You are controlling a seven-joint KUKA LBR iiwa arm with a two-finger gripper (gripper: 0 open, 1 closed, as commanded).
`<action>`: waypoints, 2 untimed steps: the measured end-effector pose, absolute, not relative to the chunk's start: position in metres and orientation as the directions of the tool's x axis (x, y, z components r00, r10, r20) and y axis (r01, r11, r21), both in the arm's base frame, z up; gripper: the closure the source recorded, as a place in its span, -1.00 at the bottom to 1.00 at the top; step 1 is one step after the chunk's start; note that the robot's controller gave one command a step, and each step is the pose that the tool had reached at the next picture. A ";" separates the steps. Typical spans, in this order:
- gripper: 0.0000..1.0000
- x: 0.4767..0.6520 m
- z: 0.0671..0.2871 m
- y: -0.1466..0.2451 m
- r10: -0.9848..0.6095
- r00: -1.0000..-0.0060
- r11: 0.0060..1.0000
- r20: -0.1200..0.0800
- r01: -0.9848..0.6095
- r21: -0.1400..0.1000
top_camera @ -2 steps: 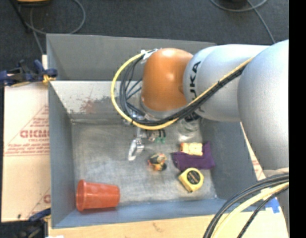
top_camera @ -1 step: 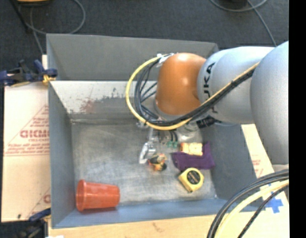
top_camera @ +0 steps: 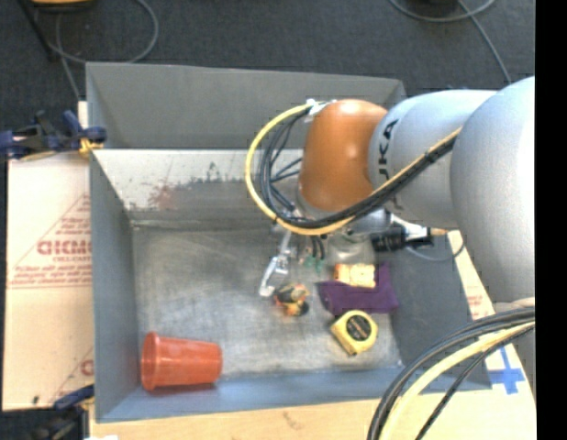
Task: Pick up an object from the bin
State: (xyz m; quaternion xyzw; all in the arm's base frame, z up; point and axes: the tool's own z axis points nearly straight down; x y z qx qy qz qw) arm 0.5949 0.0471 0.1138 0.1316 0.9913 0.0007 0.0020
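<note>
1. Grey metal bin (top_camera: pixel 109 273), open at the top, with five loose things on its floor.
2. Near the front left corner: an orange-red cup (top_camera: pixel 178 362), lying on its side, well apart from everything else.
3. Right of the floor's middle, a close group of four:
   - a small dark toy (top_camera: pixel 291 301) with orange and yellow patches, at the group's left;
   - a purple cloth-like piece (top_camera: pixel 361 296) just right of it;
   - a pale yellow block (top_camera: pixel 354 274) resting at the purple piece's far edge;
   - a yellow tape measure (top_camera: pixel 354 331) just in front of the purple piece, nearest the front wall.
4. Gripper (top_camera: pixel 285 284) lowered into the bin from the right, beneath the orange wrist cover (top_camera: pixel 343 154) and looped cables (top_camera: pixel 261 168). Tip just beside the small dark toy, on its far side; cannot tell whether touching.
5. Grip spread or closed: cannot tell, being hidden under the wrist.
</note>
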 end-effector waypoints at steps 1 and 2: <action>1.00 0.575 0.083 0.004 -0.246 -0.969 0.969 -0.016 -0.246 0.004; 1.00 0.575 0.083 0.004 -0.246 -0.969 0.969 -0.015 -0.246 0.003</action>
